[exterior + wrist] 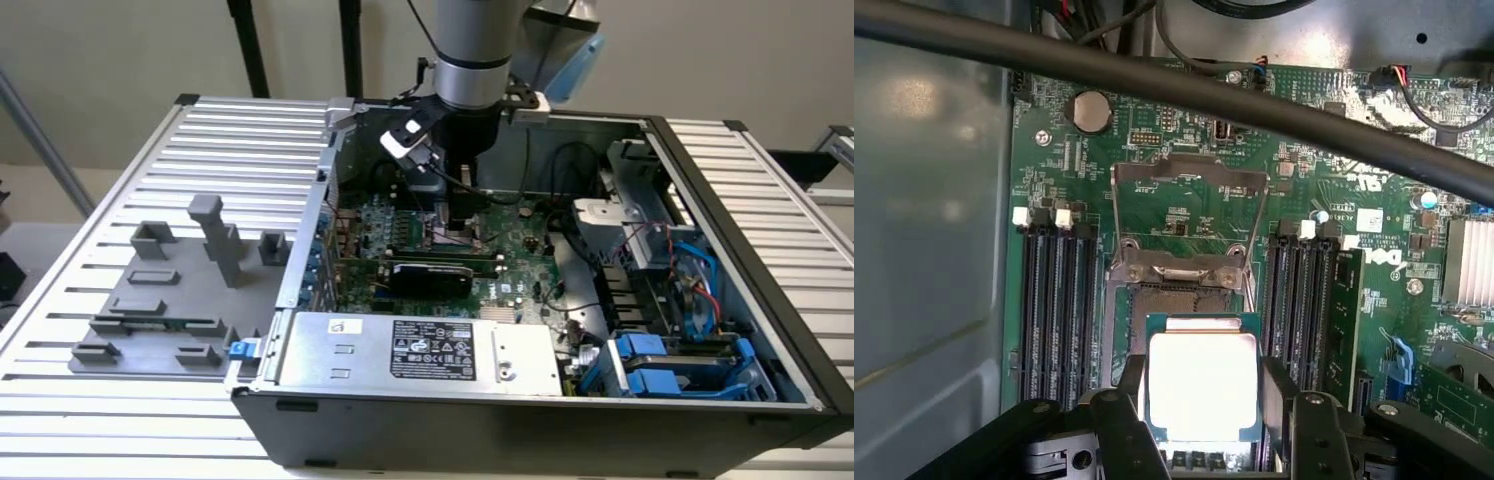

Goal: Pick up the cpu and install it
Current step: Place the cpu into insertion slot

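Gripper [1201,378] fingers [1119,425] clamp cpu [1202,390] over open mobo socket [1179,298], install step; seating calls for square alignment, gentle descent.

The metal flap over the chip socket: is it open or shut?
Open. The socket's hinged metal frame stands flipped up, green motherboard showing through its window, and the cpu is not yet clamped under it.

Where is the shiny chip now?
In the wrist view, the cpu is held in the pincer, over the open socket, between the memory slots.
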`<state>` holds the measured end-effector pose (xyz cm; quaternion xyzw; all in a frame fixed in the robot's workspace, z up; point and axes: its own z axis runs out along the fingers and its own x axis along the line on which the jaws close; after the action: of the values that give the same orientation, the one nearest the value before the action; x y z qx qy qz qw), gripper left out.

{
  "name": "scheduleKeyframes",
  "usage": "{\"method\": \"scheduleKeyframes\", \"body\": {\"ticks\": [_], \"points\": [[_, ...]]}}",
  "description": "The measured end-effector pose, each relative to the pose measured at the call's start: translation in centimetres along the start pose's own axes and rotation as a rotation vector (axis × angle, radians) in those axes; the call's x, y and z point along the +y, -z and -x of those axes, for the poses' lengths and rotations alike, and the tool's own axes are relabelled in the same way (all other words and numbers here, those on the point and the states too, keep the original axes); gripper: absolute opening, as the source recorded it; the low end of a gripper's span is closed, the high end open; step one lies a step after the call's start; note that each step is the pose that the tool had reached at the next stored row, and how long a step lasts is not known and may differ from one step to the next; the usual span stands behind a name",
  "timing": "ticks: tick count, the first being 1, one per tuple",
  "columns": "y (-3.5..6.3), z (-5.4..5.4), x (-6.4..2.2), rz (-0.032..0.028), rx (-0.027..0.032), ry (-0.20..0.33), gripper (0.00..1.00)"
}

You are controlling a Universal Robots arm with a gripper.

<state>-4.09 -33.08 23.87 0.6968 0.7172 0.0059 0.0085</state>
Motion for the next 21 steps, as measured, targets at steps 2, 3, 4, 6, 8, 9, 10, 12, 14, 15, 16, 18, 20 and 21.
{"method": "scheduleKeyframes", "body": {"ticks": [2, 3, 4, 6, 8, 9, 10, 12, 14, 15, 16, 18, 20, 21], "points": [[-0.05, 0.0, 0.0, 0.0, -0.0001, 0.0, 0.55], [-0.09, 0.0, 0.0, 0.0001, -0.0002, 0.0, 0.55], [-0.14, 0.0, 0.0, 0.0, -0.0003, 0.0, 0.55], [-0.35, 0.0, -0.02, 0.0001, -0.0003, 0.0, 0.55], [-0.61, 0.0, -0.04, 0.0, -0.0004, 0.0, 0.55], [-0.75, 0.0, -0.06, 0.0, -0.0005, -0.001, 0.55], [-0.89, 0.0, -0.07, -0.0001, -0.0004, -0.001, 0.55], [-1.12, -0.1, -0.08, -0.0005, -0.0003, -0.003, 0.55], [-1.23, -0.2, -0.08, -0.0009, -0.0008, -0.009, 0.55], [-1.3, -0.3, -0.08, -0.0009, -0.0006, -0.011, 0.55], [-1.35, -0.4, -0.08, -0.001, -0.0007, -0.014, 0.55], [-1.47, -0.5, -0.08, -0.0009, -0.0006, -0.016, 0.55], [-1.57, -0.5, -0.07, -0.0008, -0.0006, -0.017, 0.55], [-1.62, -0.6, -0.07, -0.0009, -0.0007, -0.017, 0.55]]}}
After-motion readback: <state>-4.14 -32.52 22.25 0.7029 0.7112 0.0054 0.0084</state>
